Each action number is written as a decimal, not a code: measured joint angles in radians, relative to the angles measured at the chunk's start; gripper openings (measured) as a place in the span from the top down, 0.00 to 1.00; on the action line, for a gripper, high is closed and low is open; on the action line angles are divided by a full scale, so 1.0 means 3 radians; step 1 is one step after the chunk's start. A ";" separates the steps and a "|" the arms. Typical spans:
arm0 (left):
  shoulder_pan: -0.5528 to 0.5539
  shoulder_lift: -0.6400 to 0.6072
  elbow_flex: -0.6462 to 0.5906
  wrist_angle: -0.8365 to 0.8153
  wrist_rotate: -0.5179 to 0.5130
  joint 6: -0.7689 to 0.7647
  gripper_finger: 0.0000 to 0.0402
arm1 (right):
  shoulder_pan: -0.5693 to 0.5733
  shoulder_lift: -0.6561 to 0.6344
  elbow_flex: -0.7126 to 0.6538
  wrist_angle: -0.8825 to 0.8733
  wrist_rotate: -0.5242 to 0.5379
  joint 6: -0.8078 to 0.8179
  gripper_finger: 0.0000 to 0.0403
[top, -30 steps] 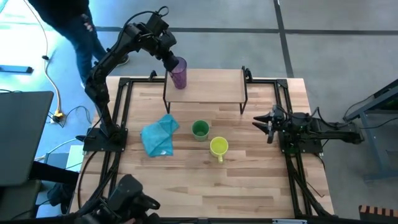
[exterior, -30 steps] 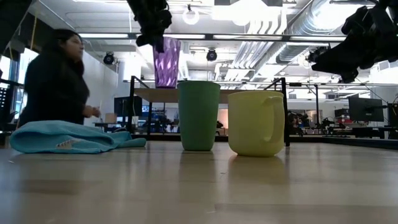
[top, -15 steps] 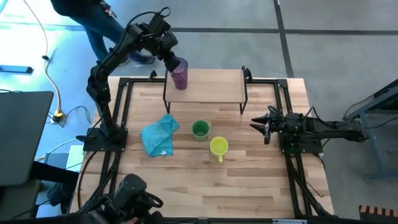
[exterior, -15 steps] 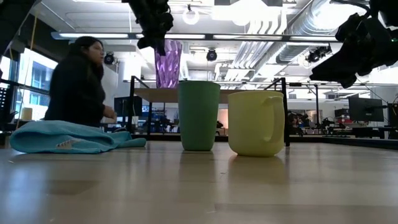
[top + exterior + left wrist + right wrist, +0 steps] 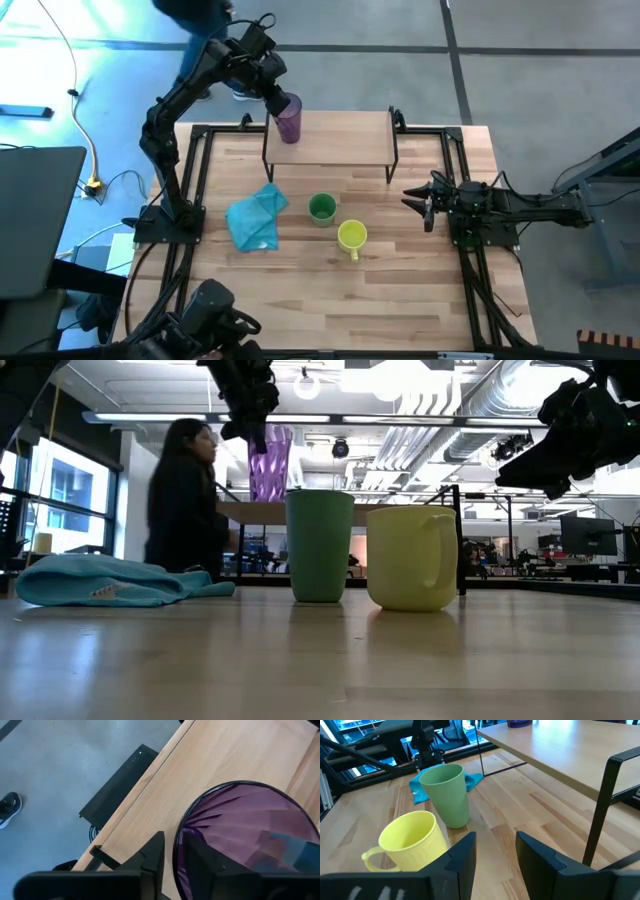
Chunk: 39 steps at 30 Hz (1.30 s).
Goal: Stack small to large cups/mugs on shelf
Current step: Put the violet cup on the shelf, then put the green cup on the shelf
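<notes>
I am looking down on the left gripper (image 5: 280, 103), which is sitting at the rim of the purple tumbler (image 5: 288, 120) on the shelf (image 5: 345, 140). The tumbler is standing upright near the shelf's left end. In the left wrist view one dark finger (image 5: 152, 857) is lying outside the tumbler's (image 5: 240, 840) rim and the other inside it, so the wall is passing between the two. I cannot tell whether they are pinching that wall or standing just off it.

The green cup (image 5: 321, 209) is standing upright on the table (image 5: 420, 290), in front of the shelf, with the yellow-green mug (image 5: 351, 237) just beside it, its handle pointing toward the table's near edge. The blue cloth (image 5: 256, 219) is lying crumpled near the cup's left side.

My right gripper (image 5: 420, 200) is hovering above the table, to the right of the mug and well apart from it. Its fingers (image 5: 465, 852) are standing apart with nothing between them, facing the green cup (image 5: 447, 795) and the mug (image 5: 412, 842).

A person (image 5: 185, 500) is standing beyond the table in the low view.
</notes>
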 joint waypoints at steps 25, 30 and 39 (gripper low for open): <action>-0.0003 -0.0004 0.0000 0.0128 0.0239 0.0000 0.73 | 0.0000 0.0000 0.0000 -0.0001 0.0001 -0.0037 0.68; -0.0003 -0.0005 0.0000 0.0130 0.0242 0.0000 0.73 | 0.0000 0.0000 0.0000 -0.0001 0.0001 -0.0038 0.68; -0.0045 -0.0042 0.0000 0.0319 0.0239 -0.0022 0.73 | 0.0000 0.0000 0.0000 -0.0001 0.0001 -0.0037 0.68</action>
